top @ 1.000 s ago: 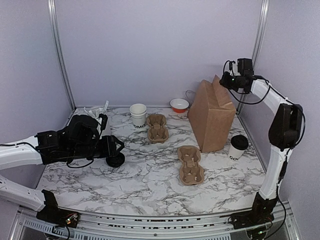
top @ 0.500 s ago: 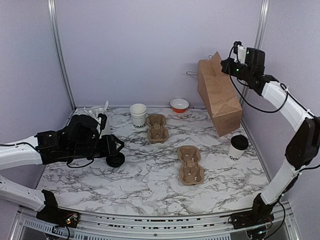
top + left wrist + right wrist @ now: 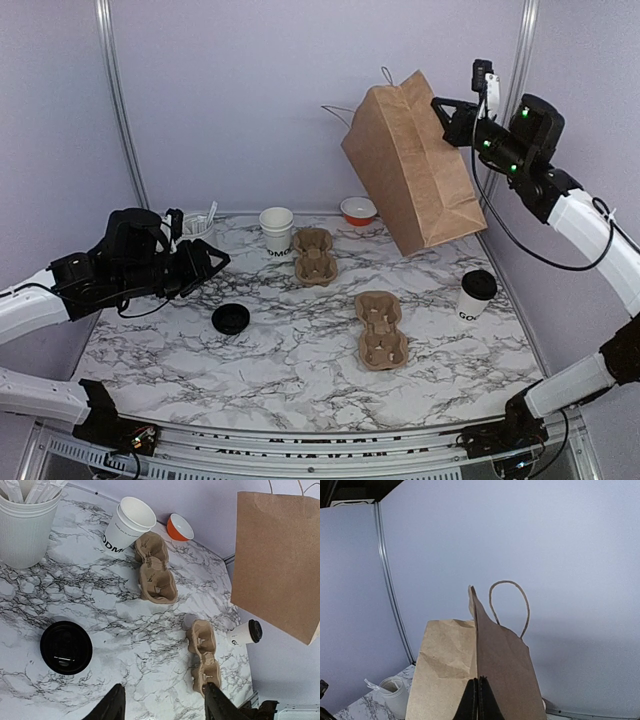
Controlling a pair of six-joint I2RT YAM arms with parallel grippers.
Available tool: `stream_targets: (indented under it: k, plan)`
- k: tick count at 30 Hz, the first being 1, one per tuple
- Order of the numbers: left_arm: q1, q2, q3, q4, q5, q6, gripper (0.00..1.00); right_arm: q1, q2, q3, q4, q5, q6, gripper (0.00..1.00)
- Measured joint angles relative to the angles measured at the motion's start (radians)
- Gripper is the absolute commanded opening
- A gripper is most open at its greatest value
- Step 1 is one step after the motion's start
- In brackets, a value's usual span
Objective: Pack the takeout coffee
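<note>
We show the right gripper [image 3: 449, 116], its jaws pinching an edge of the brown paper bag [image 3: 412, 170], which hangs tilted in the air above the marble-patterned counter [image 3: 300, 365]. The left gripper [image 3: 162, 706] hovers over the counter with jaws spread and empty. The small white paper cup with black lid [image 3: 477, 292] stands on the counter at the right, below the bag. It is not yet packed, so we judge the task barely begun.

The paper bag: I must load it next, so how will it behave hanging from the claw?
The paper bag probably weighs little: the right claw holds it aloft by one pinched edge. It hangs tilted, so it may swing. Its top looks open, so the mouth will likely stay open.
</note>
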State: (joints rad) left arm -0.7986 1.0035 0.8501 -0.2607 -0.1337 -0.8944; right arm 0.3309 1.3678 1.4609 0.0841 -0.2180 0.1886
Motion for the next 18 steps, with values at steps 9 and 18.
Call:
stream_targets:
  k: [9, 18]
  plan:
    - [0.101, -0.003, 0.039, 0.250, 0.209, -0.215, 0.60, 0.230, -0.138, -0.122, 0.094, 0.022, -0.131, 0.00]
    - [0.107, 0.030, 0.070, 0.512, 0.298, -0.402, 0.68, 0.477, -0.164, -0.222, 0.137, 0.197, -0.301, 0.00]
